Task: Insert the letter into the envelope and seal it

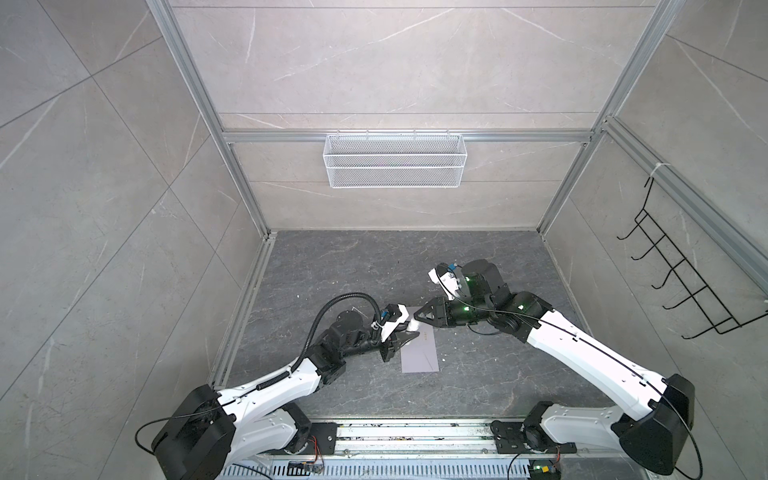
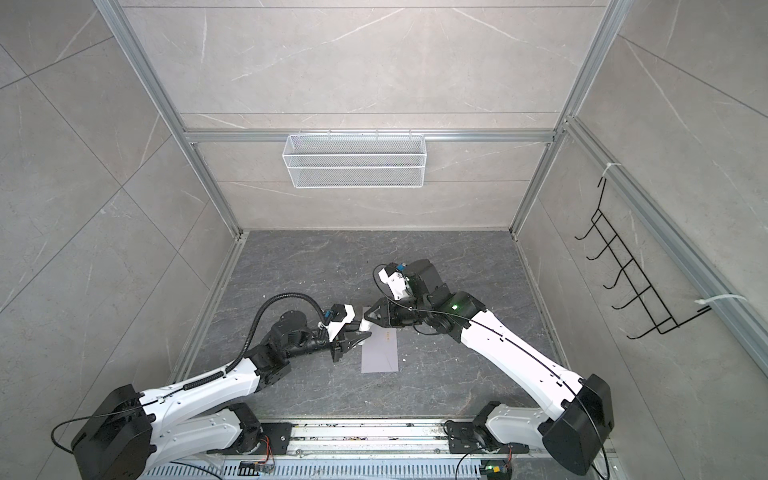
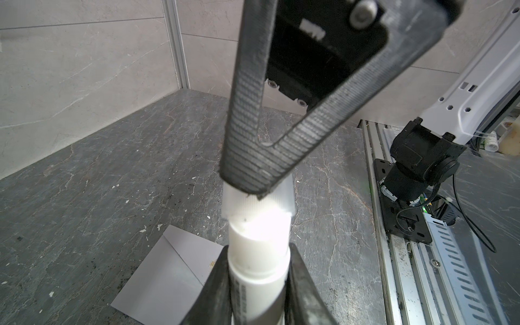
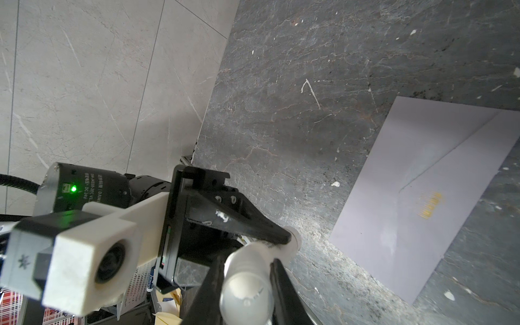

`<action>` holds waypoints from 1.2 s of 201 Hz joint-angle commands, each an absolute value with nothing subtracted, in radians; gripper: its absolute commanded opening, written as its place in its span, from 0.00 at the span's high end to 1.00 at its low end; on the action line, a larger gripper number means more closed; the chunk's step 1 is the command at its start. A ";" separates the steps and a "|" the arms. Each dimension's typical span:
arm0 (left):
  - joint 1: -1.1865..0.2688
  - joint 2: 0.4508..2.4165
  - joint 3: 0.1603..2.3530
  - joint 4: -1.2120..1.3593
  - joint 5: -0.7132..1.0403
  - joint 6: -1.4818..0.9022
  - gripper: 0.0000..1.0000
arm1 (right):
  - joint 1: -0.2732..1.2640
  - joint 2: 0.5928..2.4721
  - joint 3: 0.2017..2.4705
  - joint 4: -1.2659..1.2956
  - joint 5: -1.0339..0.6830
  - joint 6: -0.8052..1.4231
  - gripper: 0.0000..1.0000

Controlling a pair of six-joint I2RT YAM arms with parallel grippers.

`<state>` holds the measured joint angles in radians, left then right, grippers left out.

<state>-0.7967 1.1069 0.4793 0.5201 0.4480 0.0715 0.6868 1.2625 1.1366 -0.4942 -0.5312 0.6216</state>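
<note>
Your envelope point(image 1: 419, 353) lies flat at lower centre, pale lavender-grey, its diagonal seams and small orange mark facing up. Your left gripper point(image 1: 408, 338) clamps a glue stick point(image 3: 259, 259); your right gripper point(image 1: 417, 321) clamps its cap point(image 3: 261, 205).

white tube point(image 4: 247, 284): held by my right gripper point(image 4: 247, 260) and left gripper point(image 4: 282, 242)
envelope point(image 4: 416, 197): flat on the table point(image 4: 309, 84), flap side up

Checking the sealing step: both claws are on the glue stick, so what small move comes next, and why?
Probably draw the right claw straight back to pull the cap off. The left claw clamps the glue stick, the right claw grips its cap, not yet removed, and the envelope lies flat nearby.
</note>
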 commanded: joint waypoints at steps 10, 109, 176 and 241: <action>-0.798 1.088 0.498 0.596 0.472 0.079 1.00 | 0.699 1.276 1.123 -0.468 -0.598 0.605 0.74; -0.799 1.117 0.530 0.548 0.518 0.068 1.00 | 0.714 1.279 1.146 -0.531 -0.529 0.489 0.72; -0.798 1.131 0.540 0.546 0.528 0.061 1.00 | 0.751 1.285 1.161 -0.576 -0.455 0.433 0.72; -0.797 1.140 0.545 0.546 0.532 0.054 1.00 | 0.789 1.286 1.166 -0.605 -0.393 0.397 0.72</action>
<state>-0.7959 1.1416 0.4805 0.4664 0.5091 0.0666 0.7570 1.2739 1.1439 -0.5606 -0.4030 0.4343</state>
